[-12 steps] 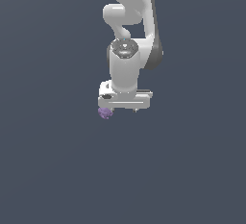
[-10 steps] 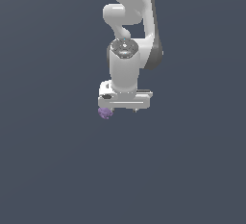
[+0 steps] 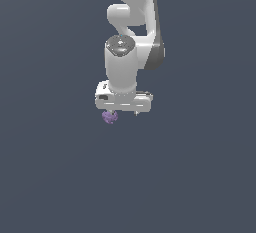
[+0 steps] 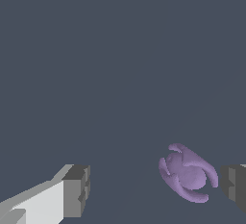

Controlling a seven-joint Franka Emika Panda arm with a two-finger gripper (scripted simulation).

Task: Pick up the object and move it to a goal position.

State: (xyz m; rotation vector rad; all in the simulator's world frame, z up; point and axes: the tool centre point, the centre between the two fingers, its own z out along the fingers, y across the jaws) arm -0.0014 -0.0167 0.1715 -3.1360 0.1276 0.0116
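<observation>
The object is a small lumpy light-purple blob (image 3: pixel 109 117) on the dark grey floor, just under the gripper's end toward the exterior view's left. In the wrist view the blob (image 4: pixel 187 173) lies between the two fingers, close to one dark finger pad (image 4: pixel 234 187) and far from the other pad (image 4: pixel 77 190). My white gripper (image 3: pixel 122 113) hangs straight down over it, open, with nothing in its grasp. Its fingertips are mostly hidden by the hand in the exterior view.
The flat dark grey floor (image 3: pixel 60 177) spreads all around with no other objects. The white arm (image 3: pixel 131 22) rises above the gripper toward the top of the exterior view.
</observation>
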